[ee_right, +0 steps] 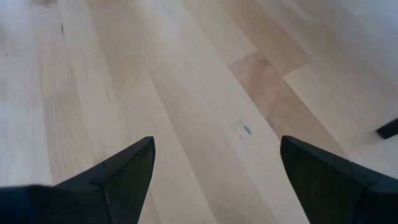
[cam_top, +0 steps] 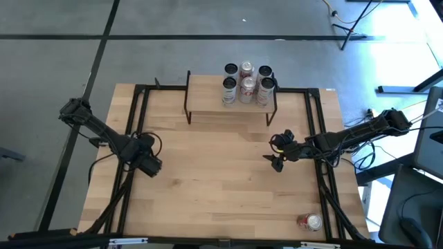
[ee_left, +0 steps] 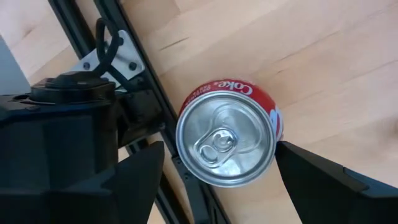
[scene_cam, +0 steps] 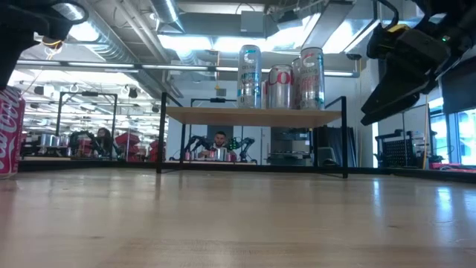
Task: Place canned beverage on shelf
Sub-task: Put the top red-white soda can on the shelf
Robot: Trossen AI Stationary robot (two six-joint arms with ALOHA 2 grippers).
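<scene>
A red Coke can (ee_left: 227, 134) stands upright on the wooden table; it also shows at the left in the low view (scene_cam: 7, 134). My left gripper (ee_left: 221, 144) is open just above it, one finger on either side of the can's top; in the high view the left gripper (cam_top: 147, 164) hides the can. The shelf (cam_top: 208, 100) stands at the table's far edge with several cans (cam_top: 246, 84) upright on its right part. My right gripper (cam_top: 277, 153) is open and empty above the bare table, in front of the shelf's right end.
Another red can (cam_top: 310, 221) is near the table's front right corner. Black frame rails (cam_top: 131, 138) run along both table sides, one close beside the Coke can (ee_left: 143, 106). The shelf's left part (scene_cam: 201, 113) is bare. People and equipment show in the room behind.
</scene>
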